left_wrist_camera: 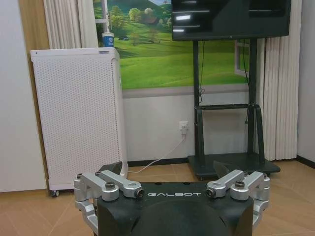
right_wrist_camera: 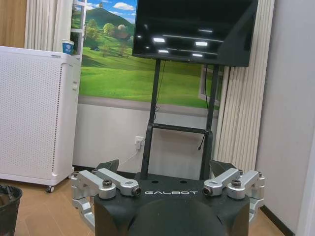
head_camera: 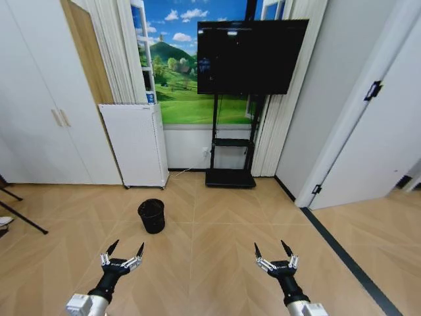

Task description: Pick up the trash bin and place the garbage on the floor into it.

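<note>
While both arms hang low in front of the robot, the left gripper [head_camera: 122,250] has its dark-tipped fingers spread wide and holds nothing, and the right gripper [head_camera: 275,251] mirrors it, equally wide and empty, over the light tan herringbone wood floor [head_camera: 217,276]. Just ahead of the left gripper and a little toward the middle stands the small round black wire-mesh trash bin [head_camera: 152,216], upright on the floor, well apart from both grippers and near the foot of the tall white perforated appliance [head_camera: 135,145]. In the right wrist view, the bin's rim [right_wrist_camera: 8,191] peeks in at the edge, below that same appliance. The bin tapers slightly toward its base, its mouth is open, and its mesh lets the floor tone show faintly through. It probably weighs little and is stiff enough to lift by one side; the thin rolled rim looks like the best place to pinch, one finger inside and one outside, though a light empty basket may tip or slide when nudged. No bottle or wrappers can be made out on the floor. Behind stands a black television on a wheeled black stand [head_camera: 231,141]
</note>
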You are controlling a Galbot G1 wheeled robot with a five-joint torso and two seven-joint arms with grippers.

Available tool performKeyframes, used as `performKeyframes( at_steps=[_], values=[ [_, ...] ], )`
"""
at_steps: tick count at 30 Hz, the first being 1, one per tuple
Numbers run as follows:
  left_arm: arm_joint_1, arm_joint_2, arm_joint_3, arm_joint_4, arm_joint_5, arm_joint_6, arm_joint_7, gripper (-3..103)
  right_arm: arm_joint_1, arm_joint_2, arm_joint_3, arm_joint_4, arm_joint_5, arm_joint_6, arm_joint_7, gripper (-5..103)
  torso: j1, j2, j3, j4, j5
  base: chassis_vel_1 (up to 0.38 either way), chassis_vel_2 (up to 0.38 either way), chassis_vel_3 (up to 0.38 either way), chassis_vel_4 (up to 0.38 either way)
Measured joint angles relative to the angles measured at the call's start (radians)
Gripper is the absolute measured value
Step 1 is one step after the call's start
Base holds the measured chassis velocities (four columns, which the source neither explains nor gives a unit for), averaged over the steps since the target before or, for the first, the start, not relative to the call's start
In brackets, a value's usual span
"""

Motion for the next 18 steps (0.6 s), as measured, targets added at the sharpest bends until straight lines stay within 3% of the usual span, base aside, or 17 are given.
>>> performKeyframes(
  at_steps=[2,4,18],
  values=[
    [0.000,0.000,0.000,0.000,0.000,0.000,0.000,100,0.001,0.000,0.000,0.000,0.000,0.000,0.000,100,0.000,0.000,0.000,0.0004,0.0017,-0.047,0.067,0.012,-0.060],
    [0.000,0.000,0.000,0.000,0.000,0.000,0.000,100,0.001,0.000,0.000,0.000,0.000,0.000,0.000,100,0.001,0.000,0.000,0.0003,0.0004,-0.022,0.077,0.057,-0.093],
    [0.000,0.000,0.000,0.000,0.000,0.000,0.000,100,0.000,0.000,0.000,0.000,0.000,0.000,0.000,100,0.000,0.000,0.000,0.0001,0.0010,0.011,0.019,0.001,-0.017]
  ],
)
